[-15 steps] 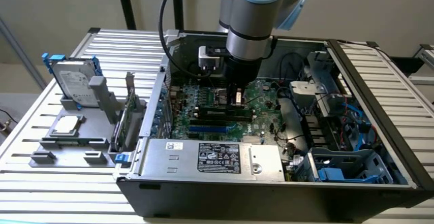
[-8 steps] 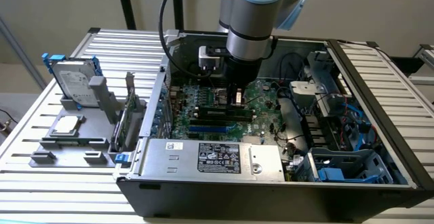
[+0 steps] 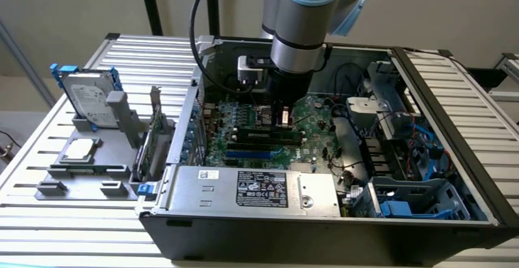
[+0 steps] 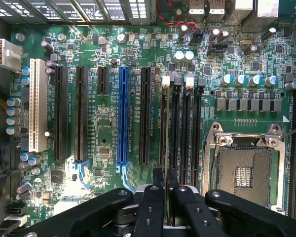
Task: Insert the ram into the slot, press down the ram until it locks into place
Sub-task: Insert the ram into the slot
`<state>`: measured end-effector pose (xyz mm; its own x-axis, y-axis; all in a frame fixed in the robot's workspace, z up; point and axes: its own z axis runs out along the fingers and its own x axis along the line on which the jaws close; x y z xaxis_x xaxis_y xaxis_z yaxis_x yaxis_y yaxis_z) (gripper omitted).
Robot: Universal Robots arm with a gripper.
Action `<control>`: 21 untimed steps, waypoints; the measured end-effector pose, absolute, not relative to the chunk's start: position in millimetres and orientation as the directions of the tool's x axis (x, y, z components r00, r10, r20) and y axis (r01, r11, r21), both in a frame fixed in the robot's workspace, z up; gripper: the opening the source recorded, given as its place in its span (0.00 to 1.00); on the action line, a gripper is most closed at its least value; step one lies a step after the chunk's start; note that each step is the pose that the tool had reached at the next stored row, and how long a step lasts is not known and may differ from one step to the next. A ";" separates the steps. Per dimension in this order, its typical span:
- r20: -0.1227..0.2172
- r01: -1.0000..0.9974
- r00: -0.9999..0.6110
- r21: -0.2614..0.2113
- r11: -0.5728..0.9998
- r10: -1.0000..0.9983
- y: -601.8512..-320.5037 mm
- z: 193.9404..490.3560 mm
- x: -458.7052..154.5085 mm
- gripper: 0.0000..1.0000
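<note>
The ram is pinched between the two black fingers of the pincer. The wrist view sees it edge-on as a thin line that runs out from between the fingertips. The fingers are drawn close together on the stick, one against each flat face. The ram lies lengthwise along the slot, the outermost of four parallel black memory sockets, which has a white latch at its far end. Whether the stick's lower edge is already sitting in the slot cannot be told. The other three sockets lie just beside the pincer on the side of the processor socket, whose metal frame is near the fingers. On the pincer's other side, past one black connector strip, is the bright blue connector strip. Further out that way are more black strips and a white one. In the exterior view the arm reaches straight down into the open computer case, and the pincer is low over the green circuit board, close above the row of memory sockets. The grey power supply box lies in the case on the near side of the pincer. Well apart from the pincer, outside the case to the exterior view's left, a hard drive stands upright in a grey holder on the slatted worktop.
</note>
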<state>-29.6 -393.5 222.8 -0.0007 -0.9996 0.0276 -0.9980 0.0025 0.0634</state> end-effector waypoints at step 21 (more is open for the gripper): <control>0.023 -0.998 -0.001 0.063 0.002 -1.000 -393.5 234.1 -30.4 0.22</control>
<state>-30.4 -393.5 234.1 -0.0008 -0.9997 0.0227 -0.9980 0.0022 0.0634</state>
